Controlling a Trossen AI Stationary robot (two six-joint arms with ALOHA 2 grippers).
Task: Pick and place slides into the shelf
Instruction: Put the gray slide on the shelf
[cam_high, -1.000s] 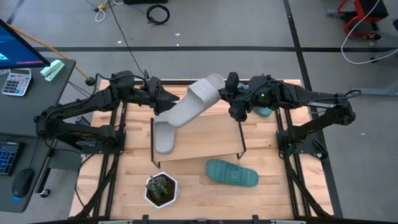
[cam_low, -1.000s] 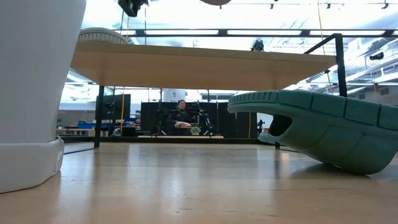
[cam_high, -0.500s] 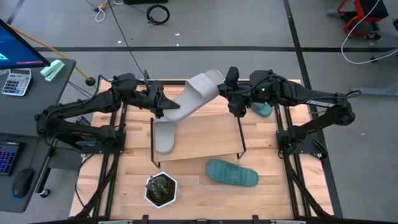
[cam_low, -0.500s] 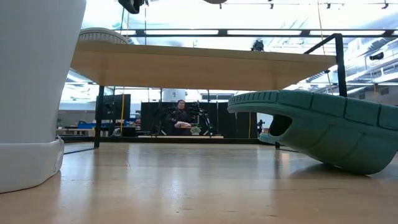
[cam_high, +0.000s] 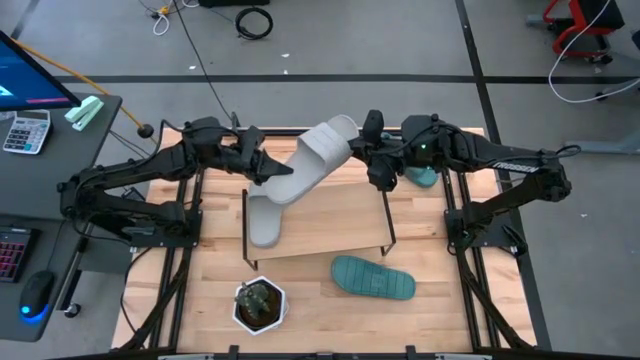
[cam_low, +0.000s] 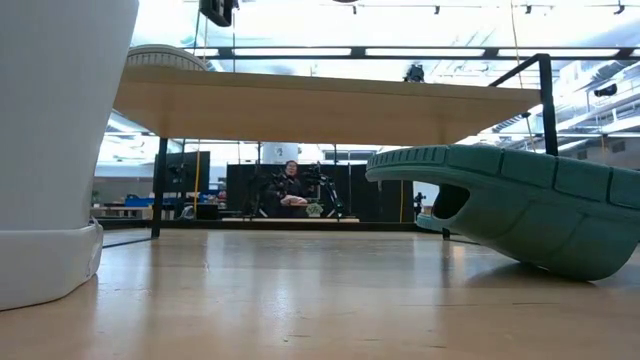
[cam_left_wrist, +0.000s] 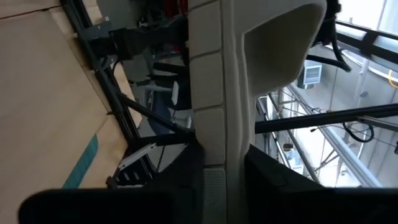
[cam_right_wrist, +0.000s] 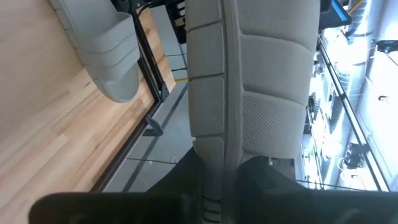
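— Since a moment ago the raised grey slide (cam_high: 312, 163) is swinging a little: its far end was dipping toward the right arm and is now sitting back nearer where it was a second earlier, while both arms are barely shifting.

— Who is holding it?

— Both are. The left claw (cam_high: 268, 169) is clamping the slide's lower end, and the right claw (cam_high: 366, 150) is clamping the upper, strapped end; each wrist view is showing dark fingers closed on either side of the pale sole edge.

— And where is it lying relative to the shelf (cam_high: 330, 215)?

— It is hanging in the air over the shelf's back edge, its long axis running diagonally from the left claw up toward the right claw. That is the relation the next move is turning on, I'd judge: the board's free space is lying toward the front and right of the slide, so the pair of arms would be needing to turn that axis front-to-back and bring it down beside the first grey slide (cam_high: 264, 218), which is already resting on the board's left end.

— The teal ones?

— One teal slide (cam_high: 373, 279) is lying on the desk (cam_high: 320, 320) in front of the shelf, nearer the right arm; another teal slide (cam_high: 424, 177) is peeking out beneath the right arm, mostly hidden. A potted plant (cam_high: 259, 304) is standing at the front left.
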